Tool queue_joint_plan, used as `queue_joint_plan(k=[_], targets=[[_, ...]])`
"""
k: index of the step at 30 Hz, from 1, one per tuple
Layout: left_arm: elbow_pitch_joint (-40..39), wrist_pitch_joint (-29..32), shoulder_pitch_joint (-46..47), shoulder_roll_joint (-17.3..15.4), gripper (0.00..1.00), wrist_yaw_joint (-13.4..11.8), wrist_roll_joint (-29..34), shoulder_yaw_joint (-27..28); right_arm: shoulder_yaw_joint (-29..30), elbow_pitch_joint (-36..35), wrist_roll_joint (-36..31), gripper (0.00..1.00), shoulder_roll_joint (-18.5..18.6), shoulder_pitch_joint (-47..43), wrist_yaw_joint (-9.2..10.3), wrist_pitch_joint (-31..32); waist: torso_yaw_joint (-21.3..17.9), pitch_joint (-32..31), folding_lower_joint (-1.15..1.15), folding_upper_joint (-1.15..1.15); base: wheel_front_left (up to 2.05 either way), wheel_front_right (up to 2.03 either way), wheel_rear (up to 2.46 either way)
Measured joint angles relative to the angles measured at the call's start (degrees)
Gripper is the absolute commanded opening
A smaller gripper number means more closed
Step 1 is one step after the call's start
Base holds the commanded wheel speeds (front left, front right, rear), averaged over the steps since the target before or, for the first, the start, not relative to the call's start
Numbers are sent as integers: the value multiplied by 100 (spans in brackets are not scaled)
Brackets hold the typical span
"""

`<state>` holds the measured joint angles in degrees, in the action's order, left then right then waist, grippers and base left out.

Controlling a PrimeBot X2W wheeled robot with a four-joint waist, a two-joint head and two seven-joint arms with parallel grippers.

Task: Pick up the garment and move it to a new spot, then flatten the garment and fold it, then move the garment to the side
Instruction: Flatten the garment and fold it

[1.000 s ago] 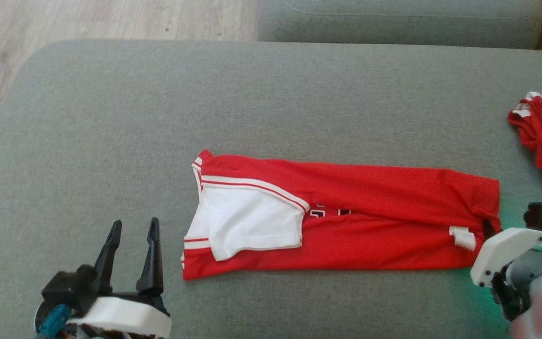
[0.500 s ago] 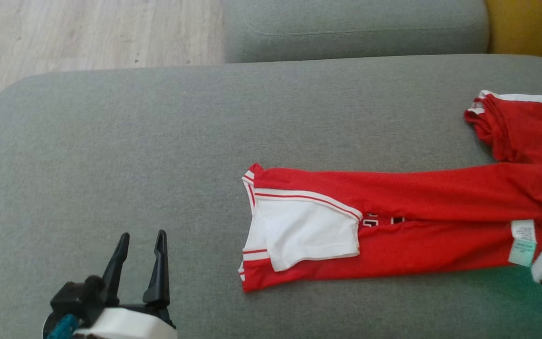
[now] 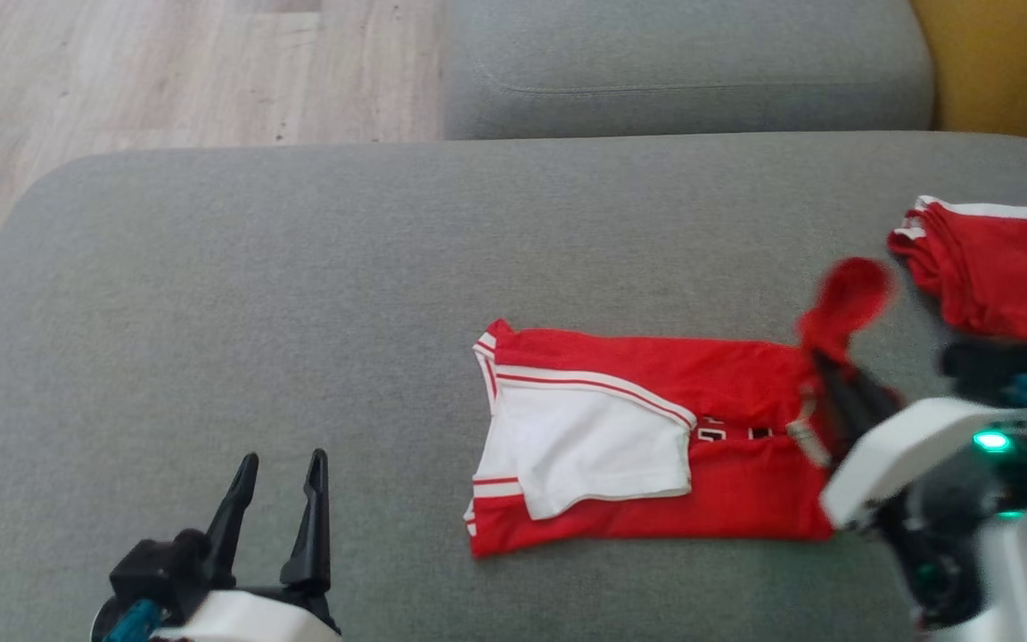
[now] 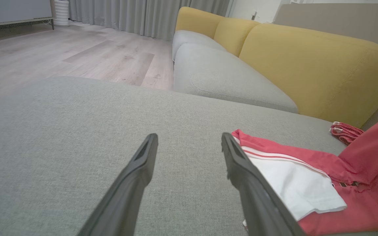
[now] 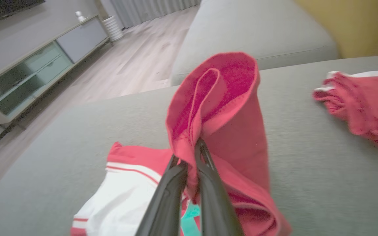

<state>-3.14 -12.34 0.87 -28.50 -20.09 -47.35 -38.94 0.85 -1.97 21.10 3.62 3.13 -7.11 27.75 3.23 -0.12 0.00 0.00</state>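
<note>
Right hand (image 5: 190,153) closed on the red jersey (image 3: 647,446) by its end, raised above the sofa cushion (image 3: 299,267).
Left hand (image 3: 280,464) is seen open. The second fold is judged begun; moving aside is left.

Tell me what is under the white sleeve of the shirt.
The white sleeve lies on the red garment; red cloth shows around it. Dark lettering peeks out beside its edge; anything else beneath is covered.

The red-and-white jersey (image 3: 656,437) reads as thin, smooth knit cloth, soft where the matt black plastic fingers (image 5: 166,196) of the right gripper (image 5: 189,152) pinch it. Under it, the grey sofa cushion (image 3: 299,294) shows a coarse matt weave, and beyond lies the pale wood-grain floor (image 3: 166,71).
</note>
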Motion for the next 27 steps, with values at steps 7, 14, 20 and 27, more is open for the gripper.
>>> queue_joint_plan(k=[7, 14, 20, 27], targets=[[-3, 25, 1, -4, 100, -1, 0, -12, -854, 343, 314, 0, -73, 58, 0, -137, 206, 22, 0, 0, 0, 0, 0], [22, 25, 48, 36, 100, 54, 1, -52, -1715, 1214, 949, 0, -71, 597, 0, -648, 496, 169, 0, 0, 0, 0, 0], [136, 16, 252, 170, 100, 152, 2, -100, -2107, 2022, 1155, 0, -70, 1049, 0, -947, 766, 306, 1, 0, 0, 0, 0], [336, -22, 327, 280, 100, 247, 2, -153, -2498, 2774, 1519, 26, -59, 1410, 0, -1225, 932, 379, 1, 0, 0, 0, 0]])
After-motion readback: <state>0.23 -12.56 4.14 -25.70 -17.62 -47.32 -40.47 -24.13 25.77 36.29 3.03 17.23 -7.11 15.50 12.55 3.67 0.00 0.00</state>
